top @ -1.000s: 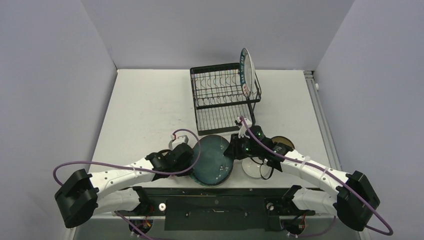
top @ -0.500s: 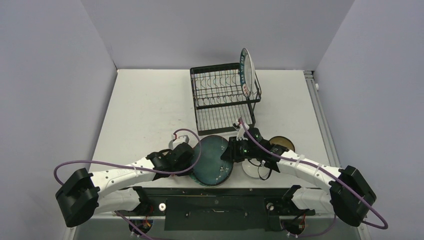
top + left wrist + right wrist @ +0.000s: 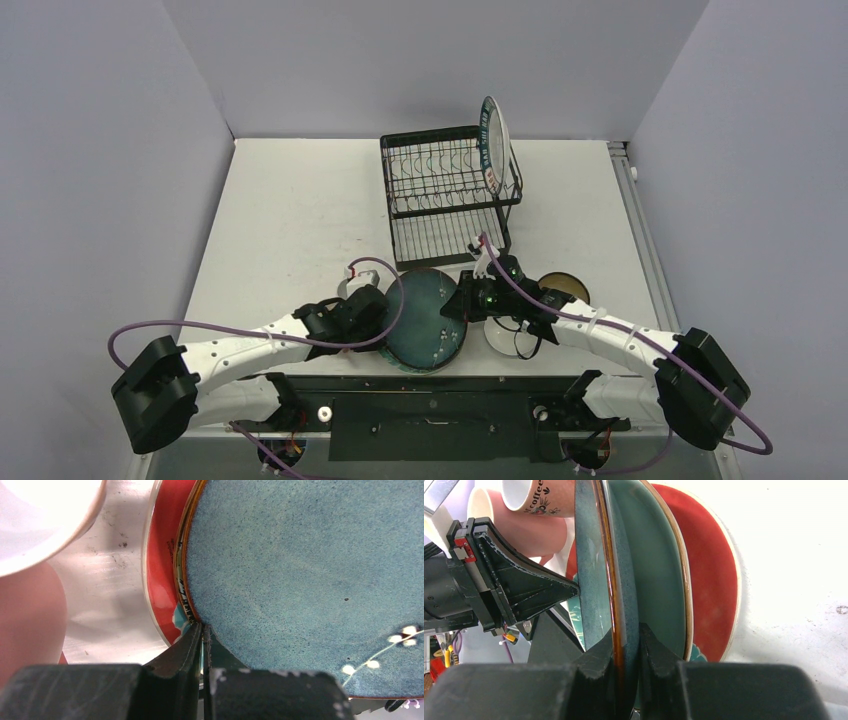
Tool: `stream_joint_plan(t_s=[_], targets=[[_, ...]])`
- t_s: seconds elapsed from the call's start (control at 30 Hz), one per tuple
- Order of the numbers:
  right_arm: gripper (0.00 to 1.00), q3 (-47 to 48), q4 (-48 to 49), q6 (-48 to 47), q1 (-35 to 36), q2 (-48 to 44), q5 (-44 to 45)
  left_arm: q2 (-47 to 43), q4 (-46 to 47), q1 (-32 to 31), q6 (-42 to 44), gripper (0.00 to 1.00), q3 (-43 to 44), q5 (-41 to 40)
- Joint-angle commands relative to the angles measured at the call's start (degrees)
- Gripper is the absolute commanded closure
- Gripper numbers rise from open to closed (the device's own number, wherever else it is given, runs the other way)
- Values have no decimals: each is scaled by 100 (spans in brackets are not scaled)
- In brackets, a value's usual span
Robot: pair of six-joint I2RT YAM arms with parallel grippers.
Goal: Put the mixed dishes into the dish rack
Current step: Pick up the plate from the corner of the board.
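Right pincer (image 3: pixel 625 630) first: its two fingers straddle the brown rim of the teal plate (image 3: pixel 425 320) and clamp it. We read that plate as gripped and tilted, low in the middle of the overhead view. Left pincer (image 3: pixel 202 630) is closed to a point, with its tips against the plate's opposite rim. We judge it to be a prop holding the tilt rather than a pinch, though the wrist view does not settle that.

We find the dish rack (image 3: pixel 440 190) at upper centre of the overhead view, right next to the teal plate. Its upright slots are why a plate must arrive on edge. At the rack's right end the lettered white plate (image 3: pixel 492 140) already stands upright.

Beneath the teal plate, the red plate (image 3: pixel 714 580) lies flat on the table (image 3: pixel 300 220), waiting its turn. Right of it sit the white bowl (image 3: pixel 505 335) and, further right, the dark brown-gold bowl (image 3: pixel 565 287). Smallest, the pink mugs (image 3: pixel 536 500) show at the upper left of the right wrist view, beside the plates and not yet loaded.
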Motion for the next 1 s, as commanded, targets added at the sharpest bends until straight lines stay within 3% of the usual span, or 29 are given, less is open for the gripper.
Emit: stream_joint_plan(t_s=[0.0, 0.13, 0.37, 0.97], targets=[[100, 82, 334, -67, 266, -40, -578, 205, 65, -52, 75, 100, -27, 59], [100, 124, 195, -88, 264, -147, -477, 183, 16, -53, 77, 100, -5, 18], [100, 163, 72, -83, 250, -263, -320, 74, -133, -52, 51, 82, -6, -86], [100, 518, -684, -223, 170, -794, 103, -196, -399, -52, 24, 68, 54, -213]])
